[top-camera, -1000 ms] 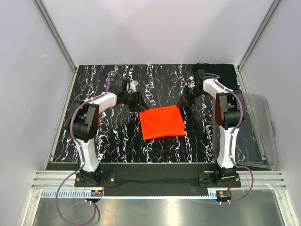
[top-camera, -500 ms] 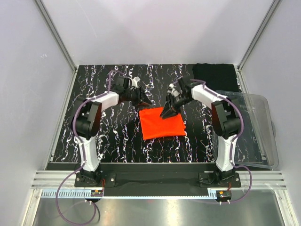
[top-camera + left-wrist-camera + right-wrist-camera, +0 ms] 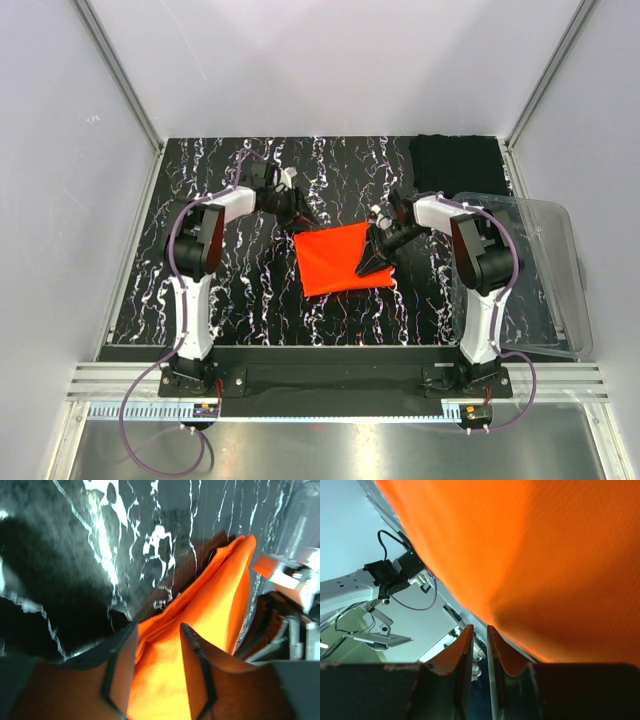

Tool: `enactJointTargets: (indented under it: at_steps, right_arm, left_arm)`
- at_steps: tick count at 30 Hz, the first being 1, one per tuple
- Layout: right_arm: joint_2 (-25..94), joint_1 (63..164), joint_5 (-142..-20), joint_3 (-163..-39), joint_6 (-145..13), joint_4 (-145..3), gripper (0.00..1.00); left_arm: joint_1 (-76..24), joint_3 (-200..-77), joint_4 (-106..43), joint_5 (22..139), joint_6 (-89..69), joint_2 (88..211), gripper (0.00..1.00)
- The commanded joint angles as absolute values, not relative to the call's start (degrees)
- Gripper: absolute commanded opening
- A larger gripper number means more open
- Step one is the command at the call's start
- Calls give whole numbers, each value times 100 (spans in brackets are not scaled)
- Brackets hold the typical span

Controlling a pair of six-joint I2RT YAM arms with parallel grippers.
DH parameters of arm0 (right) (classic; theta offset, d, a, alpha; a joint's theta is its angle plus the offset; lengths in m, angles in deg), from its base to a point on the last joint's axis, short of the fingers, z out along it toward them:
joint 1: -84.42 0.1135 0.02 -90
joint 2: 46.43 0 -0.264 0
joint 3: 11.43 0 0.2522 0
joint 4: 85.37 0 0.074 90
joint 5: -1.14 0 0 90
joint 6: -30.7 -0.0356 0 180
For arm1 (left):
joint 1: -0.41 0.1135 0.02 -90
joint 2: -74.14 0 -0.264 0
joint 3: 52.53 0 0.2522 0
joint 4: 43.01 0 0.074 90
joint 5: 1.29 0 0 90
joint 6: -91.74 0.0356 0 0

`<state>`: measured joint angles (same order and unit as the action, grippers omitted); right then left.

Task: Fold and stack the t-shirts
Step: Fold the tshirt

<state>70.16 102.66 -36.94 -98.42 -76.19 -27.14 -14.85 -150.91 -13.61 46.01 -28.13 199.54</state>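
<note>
The orange-red t-shirt [image 3: 338, 260] lies folded into a rough square in the middle of the table. My left gripper [image 3: 302, 217] is at its far left corner. In the left wrist view [image 3: 159, 626] the jaws stand apart with the orange cloth [image 3: 220, 600] showing between and beyond them. My right gripper [image 3: 368, 268] is low over the shirt's right side. In the right wrist view [image 3: 479, 628] the fingers are nearly together with only background in the gap, and the orange cloth [image 3: 545, 555] fills the frame above them. The black t-shirt [image 3: 456, 162] lies folded at the back right corner.
A clear plastic bin [image 3: 535, 275] lies tilted at the right edge, beside my right arm. The table top [image 3: 230, 290] is black marble-patterned, with white walls on three sides and a metal rail along the near edge.
My right gripper swung from the back right onto the shirt and moved down its right side toward the near edge. My left gripper stayed near the shirt's far left corner.
</note>
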Motion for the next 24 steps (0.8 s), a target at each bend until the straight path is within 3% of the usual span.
enactJointTargets:
  at_steps: [1, 9, 17, 24]
  right_arm:
    - [6361, 10262, -3779, -10086, -7512, -2494, 24]
    - [6526, 10692, -3507, -10157, -7565, -2538, 28]
    - [6967, 10807, -3664, -9648, -7855, -3328, 27]
    - [6757, 10736, -4201, -8997, -7987, -3645, 27]
  left_arm:
    - [-1461, -15173, -1054, 4925, -2656, 18947, 47]
    - [-1882, -13970, -1149, 5092, -3104, 17435, 47]
    - [-2226, -12098, -2459, 4950, -3632, 17521, 41]
    - [-2200, -12306, -1617, 5390, -2683, 17559, 39]
